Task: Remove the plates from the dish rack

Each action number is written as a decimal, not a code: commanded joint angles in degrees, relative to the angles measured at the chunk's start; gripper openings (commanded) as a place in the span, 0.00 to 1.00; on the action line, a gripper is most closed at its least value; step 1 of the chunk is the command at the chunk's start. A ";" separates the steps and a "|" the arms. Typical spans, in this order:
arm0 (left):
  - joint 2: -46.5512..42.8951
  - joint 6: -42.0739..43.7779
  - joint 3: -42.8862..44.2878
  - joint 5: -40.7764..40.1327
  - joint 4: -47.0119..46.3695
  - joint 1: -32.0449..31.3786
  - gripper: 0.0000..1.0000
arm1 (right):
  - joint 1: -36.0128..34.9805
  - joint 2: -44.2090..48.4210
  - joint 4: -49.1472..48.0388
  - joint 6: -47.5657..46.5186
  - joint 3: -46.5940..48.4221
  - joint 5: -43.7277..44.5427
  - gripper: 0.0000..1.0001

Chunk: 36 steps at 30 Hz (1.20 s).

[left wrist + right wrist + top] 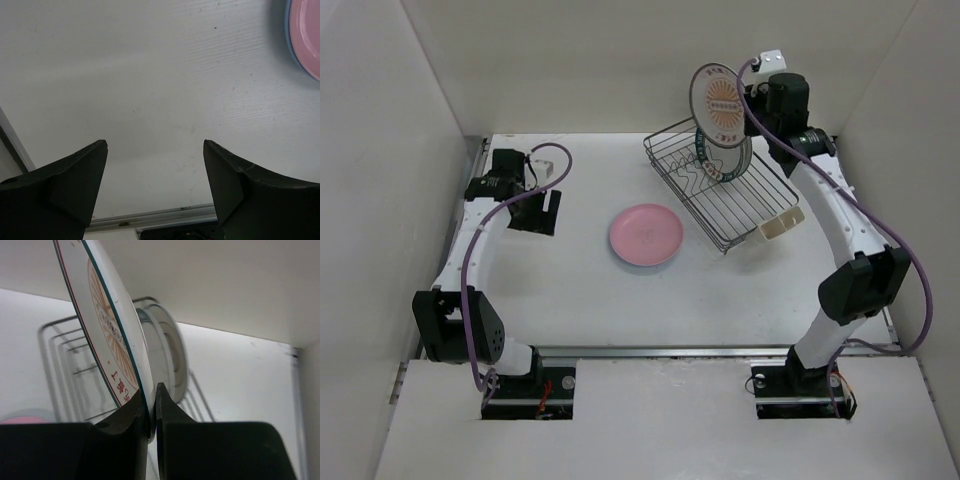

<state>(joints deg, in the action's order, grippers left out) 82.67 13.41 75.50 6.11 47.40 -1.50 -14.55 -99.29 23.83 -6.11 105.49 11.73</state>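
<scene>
My right gripper (752,95) is shut on the rim of a white plate with an orange centre (718,103), holding it upright above the dark wire dish rack (760,190). In the right wrist view the plate (107,330) is clamped between my fingers (172,412). Two more plates stand in the rack, and they also show in the right wrist view (167,352). A pink plate (646,234) lies flat on the table over a light blue one, whose edge shows in the left wrist view (289,30). My left gripper (542,212) is open and empty over bare table.
A beige cutlery holder (781,221) hangs on the rack's near right end. White walls enclose the table on the left, back and right. A metal rail (660,351) runs along the near edge.
</scene>
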 commanded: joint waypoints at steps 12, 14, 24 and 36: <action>-0.33 -0.67 7.21 20.52 -0.99 -0.26 0.84 | -15.50 -9.68 -0.80 10.50 -3.79 -52.18 0.00; 0.20 1.17 6.33 20.52 -0.47 -0.26 0.84 | -16.38 -10.57 -5.35 12.16 -5.46 -57.76 0.00; 1.60 4.77 1.22 26.05 3.30 -0.26 0.56 | -20.34 -13.74 -10.03 14.10 -6.09 -64.20 0.00; 5.30 3.29 2.02 24.22 3.94 0.96 0.00 | -20.87 -14.36 -7.22 15.43 -1.96 -49.91 0.65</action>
<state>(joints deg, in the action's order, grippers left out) 88.47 18.02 77.38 34.04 52.90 -1.63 -34.52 -117.01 19.42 7.81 98.83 -42.85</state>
